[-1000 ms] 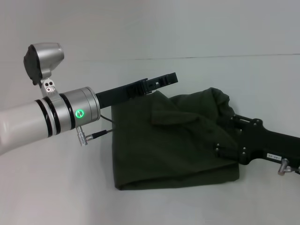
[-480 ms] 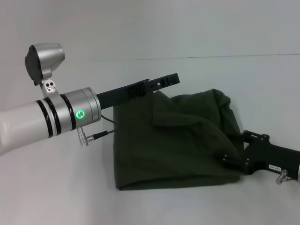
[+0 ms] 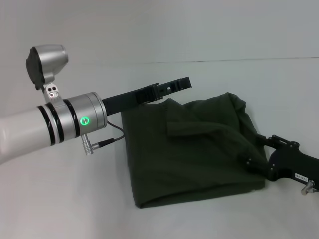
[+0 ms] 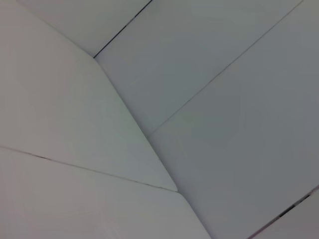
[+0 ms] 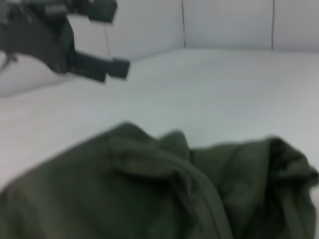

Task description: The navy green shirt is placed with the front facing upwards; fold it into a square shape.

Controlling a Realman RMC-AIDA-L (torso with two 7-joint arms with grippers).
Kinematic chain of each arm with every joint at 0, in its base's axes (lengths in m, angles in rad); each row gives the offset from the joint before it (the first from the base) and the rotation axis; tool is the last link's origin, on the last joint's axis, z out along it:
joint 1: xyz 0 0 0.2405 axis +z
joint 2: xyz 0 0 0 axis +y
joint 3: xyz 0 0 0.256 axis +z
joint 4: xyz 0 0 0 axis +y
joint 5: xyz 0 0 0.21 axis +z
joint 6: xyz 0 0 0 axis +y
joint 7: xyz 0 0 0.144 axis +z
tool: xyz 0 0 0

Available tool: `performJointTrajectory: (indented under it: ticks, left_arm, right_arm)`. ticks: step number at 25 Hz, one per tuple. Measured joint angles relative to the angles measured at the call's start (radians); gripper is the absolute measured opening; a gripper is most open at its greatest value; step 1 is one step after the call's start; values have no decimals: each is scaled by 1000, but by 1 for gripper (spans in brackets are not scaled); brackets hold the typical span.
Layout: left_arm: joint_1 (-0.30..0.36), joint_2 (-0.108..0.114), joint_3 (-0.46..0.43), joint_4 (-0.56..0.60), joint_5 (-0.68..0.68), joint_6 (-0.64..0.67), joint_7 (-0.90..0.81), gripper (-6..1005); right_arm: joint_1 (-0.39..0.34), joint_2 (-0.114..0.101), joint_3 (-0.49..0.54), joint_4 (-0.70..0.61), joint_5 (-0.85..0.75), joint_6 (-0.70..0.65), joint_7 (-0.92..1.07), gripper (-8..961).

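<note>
lying on a plain white table (image 3: 60, 199), white wall behind: folded navy green shirt (image 3: 194, 149) has slid right with the retreating right gripper (image 3: 259, 159) pinching its edge; left gripper (image 3: 172, 85) claw state unclear.

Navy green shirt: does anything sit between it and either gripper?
Nothing visible does. The right gripper is at the navy green shirt's right edge; the left gripper hangs above its far left corner. Only bare white table surrounds the shirt.

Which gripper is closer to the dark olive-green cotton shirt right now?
Right. The right gripper sits against the dark olive-green cotton shirt at its right edge; the left gripper hangs above its far left corner.
</note>
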Motion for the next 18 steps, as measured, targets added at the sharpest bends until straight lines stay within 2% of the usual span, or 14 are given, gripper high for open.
performJointTrajectory:
  ticks: [7,18]
  left_arm:
    - [4,0,-21,0,0,10,19,909]
    - [20,-1,-51,0,0,47,59,909]
  right_arm:
    - [61,2,-10,8,15,-32,-11,742]
    - [218,4,-49,61,10,60,-23,739]
